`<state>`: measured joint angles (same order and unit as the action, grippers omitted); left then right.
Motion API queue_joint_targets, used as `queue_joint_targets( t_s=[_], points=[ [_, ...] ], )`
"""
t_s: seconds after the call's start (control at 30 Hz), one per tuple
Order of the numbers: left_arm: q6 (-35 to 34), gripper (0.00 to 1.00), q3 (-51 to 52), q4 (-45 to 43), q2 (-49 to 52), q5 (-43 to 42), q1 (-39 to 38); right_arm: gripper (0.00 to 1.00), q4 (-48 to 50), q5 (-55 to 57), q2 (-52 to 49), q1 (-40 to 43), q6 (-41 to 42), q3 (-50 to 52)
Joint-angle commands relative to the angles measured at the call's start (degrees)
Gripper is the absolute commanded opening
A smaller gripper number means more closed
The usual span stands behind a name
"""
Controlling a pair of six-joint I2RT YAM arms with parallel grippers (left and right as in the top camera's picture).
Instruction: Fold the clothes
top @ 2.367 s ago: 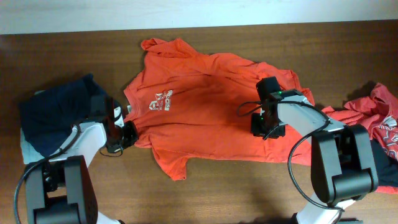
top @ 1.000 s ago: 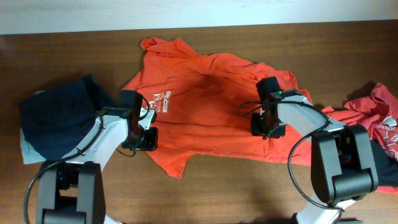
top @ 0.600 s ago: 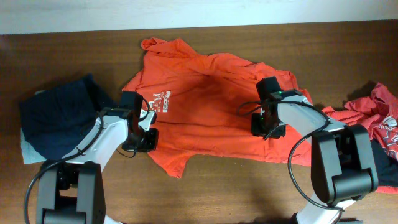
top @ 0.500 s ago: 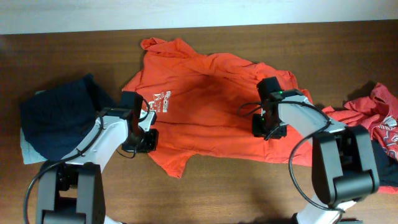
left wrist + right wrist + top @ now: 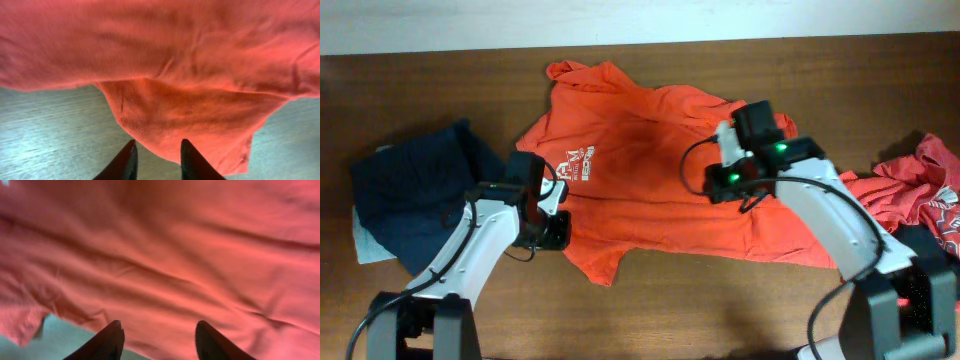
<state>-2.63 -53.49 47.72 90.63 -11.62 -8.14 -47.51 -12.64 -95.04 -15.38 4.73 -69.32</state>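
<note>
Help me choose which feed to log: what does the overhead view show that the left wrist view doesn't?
Only overhead: the whole orange-red T-shirt with its white lettering, the navy garment beside the left arm, and the red printed shirt at the right edge. Only left wrist: the left gripper close up, fingers apart, at a loose flap of the shirt's edge. Both: the T-shirt's fabric on the table.

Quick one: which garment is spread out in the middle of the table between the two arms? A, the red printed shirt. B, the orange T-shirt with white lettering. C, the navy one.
B: the orange T-shirt lies spread across the middle, while the navy garment sits bunched on the left arm's side and the red printed shirt is crumpled at the far right.
</note>
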Motion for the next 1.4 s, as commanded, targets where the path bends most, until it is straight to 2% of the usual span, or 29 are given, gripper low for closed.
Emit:
queue_joint_targets(
  t_s=[0.0, 0.37, 0.57, 0.67, 0.77, 0.83, 0.9, 1.1, 1.37],
  points=[
    [-0.59, 0.36, 2.54, -1.57, 1.36, -0.61, 0.04, 0.54, -0.07, -2.12, -3.67, -3.72, -5.16, 0.31],
    [-0.61, 0.41, 4.5, -3.65, 1.73, 0.94, 0.04, 0.54, 0.68, -1.81, -13.88, -5.68, -5.35, 0.31],
    [-1.05, 0.4, 4.5, -6.64, 1.86, 1.25, 0.04, 0.53, 0.74, -1.95, -15.87, -5.68, -5.35, 0.31],
    [-1.25, 0.25, 4.5, -8.35, 1.95, 0.44, 0.04, 0.53, 0.81, -1.95, -15.87, -5.68, -5.35, 0.31],
    [-1.7, 0.01, 4.5, -8.98, 1.95, 0.24, 0.04, 0.53, 0.81, -1.95, -15.87, -5.66, -5.35, 0.31],
    [-1.9, 0.01, 4.46, -8.59, 1.95, 0.2, 0.04, 0.53, 0.81, -1.95, -15.87, -5.66, -5.33, 0.31],
    [-1.88, 0.01, 4.0, -6.75, 1.92, 0.24, 0.04, 0.53, 0.81, -1.95, -15.91, -5.66, -5.33, 0.31],
    [-1.86, 0.01, -4.24, 9.29, 1.07, 1.36, 0.04, 0.53, 1.16, -1.68, -16.09, -5.66, -5.14, 0.31],
    [-1.86, 0.01, -6.82, 18.67, 0.74, 6.47, 0.04, 0.53, 1.22, -1.66, -16.09, -5.66, -4.87, 0.31]
  ],
)
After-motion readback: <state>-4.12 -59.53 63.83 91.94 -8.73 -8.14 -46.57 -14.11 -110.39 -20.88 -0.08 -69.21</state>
